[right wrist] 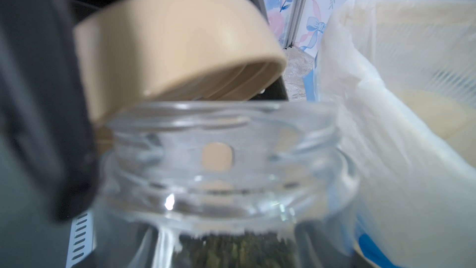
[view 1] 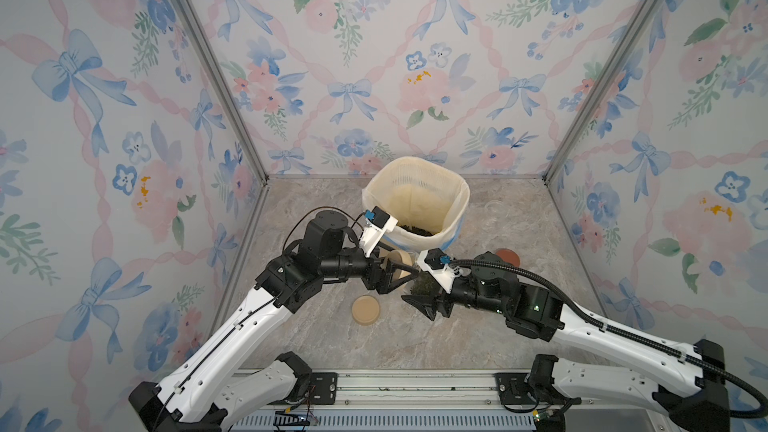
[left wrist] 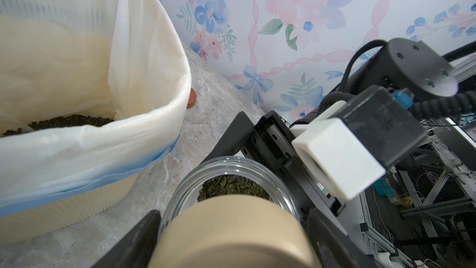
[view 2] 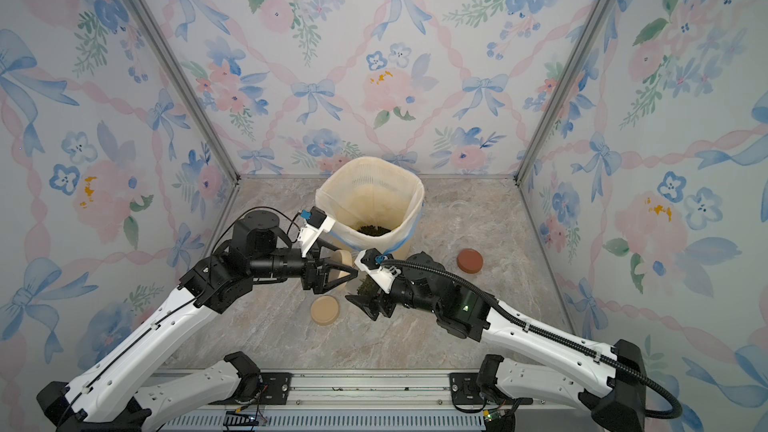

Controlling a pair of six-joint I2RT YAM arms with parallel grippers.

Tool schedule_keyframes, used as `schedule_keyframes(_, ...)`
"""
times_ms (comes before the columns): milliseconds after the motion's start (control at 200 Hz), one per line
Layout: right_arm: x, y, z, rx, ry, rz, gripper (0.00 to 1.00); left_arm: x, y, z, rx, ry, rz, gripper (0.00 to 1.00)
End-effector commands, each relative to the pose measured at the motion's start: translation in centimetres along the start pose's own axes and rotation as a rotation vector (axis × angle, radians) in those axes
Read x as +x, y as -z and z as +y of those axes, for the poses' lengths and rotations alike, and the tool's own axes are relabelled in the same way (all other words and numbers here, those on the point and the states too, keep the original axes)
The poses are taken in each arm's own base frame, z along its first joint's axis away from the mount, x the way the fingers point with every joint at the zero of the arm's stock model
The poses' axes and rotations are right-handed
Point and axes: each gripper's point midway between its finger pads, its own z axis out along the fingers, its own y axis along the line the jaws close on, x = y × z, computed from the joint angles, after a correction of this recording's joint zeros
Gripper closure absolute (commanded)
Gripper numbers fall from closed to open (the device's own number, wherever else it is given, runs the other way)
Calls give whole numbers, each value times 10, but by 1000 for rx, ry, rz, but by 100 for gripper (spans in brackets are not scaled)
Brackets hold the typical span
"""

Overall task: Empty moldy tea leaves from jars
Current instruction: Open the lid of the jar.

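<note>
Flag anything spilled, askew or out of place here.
Only the tan lid stands out: it sits tilted between the jaws of the left gripper, off the open jar held by the right gripper beside the bin. That suits unscrewing. No spill shows on the table; a second tan lid and a reddish-brown lid lie flat there.

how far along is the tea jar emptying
Done: tea leaves already lie in the bin, and a tan lid and a red-brown lid sit on the table. In hand: left tool has the third lid tilted off the jar held by the right tool. Left: tipping the remaining leaves into the bin.
</note>
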Motion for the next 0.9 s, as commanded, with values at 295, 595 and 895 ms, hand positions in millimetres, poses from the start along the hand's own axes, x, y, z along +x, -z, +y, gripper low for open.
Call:
schedule_keyframes(295,-22,6,-7,28,-30,-94,35,-9,3,1,-24,-30,-40,28)
schedule_keyframes(595,-17,7,-7,26,-28,-67,35,-24,13,0,-47,-42,-89,31)
schedule_keyframes(895,-13,14,-11,41,-34,-55,35,-45,49,20,-170,-39,-209,30)
